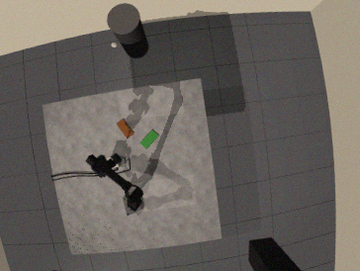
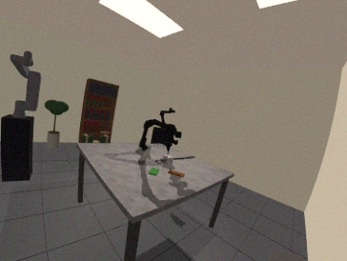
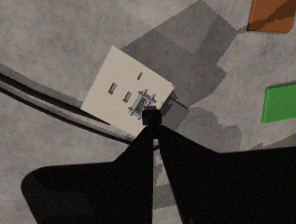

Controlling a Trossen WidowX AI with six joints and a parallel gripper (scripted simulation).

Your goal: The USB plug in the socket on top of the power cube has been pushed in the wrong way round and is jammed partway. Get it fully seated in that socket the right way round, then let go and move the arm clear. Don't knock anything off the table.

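I've got the pale table (image 1: 198, 218) (image 2: 114, 176) (image 3: 50, 30) filling the middle of the top view and the lower middle of the exterior one. Beyond it, left of centre in the exterior view, stands a bookcase (image 2: 85, 111). My black arm (image 1: 117, 179) (image 2: 149, 125) reaches from lower centre towards the left in the top view, bent over the table.

Dark cables (image 1: 74, 174) (image 2: 183, 157) (image 3: 50, 102) run in from the left edge of the wrist view, passing beside the power cube (image 1: 124, 166) (image 2: 165, 158) (image 3: 112, 97). That pale cube sits turned at a slant, just left of centre in my wrist view, its top face showing small slots.

Over on the right of that view I see the green block (image 1: 149, 138) (image 2: 153, 171) (image 3: 281, 103), with the orange block (image 1: 125, 129) (image 2: 176, 173) (image 3: 272, 15) up in the corner; both lie flat on the table, apart from the cube.

And here's the gripper (image 2: 168, 150) (image 3: 154, 131), narrow, its tips pinched on the small black plug (image 3: 151, 116) near the centre of the wrist view. The plug is at the metal socket (image 3: 142, 104), over the cube's lower right part; I can't tell how deep it sits or which way round.
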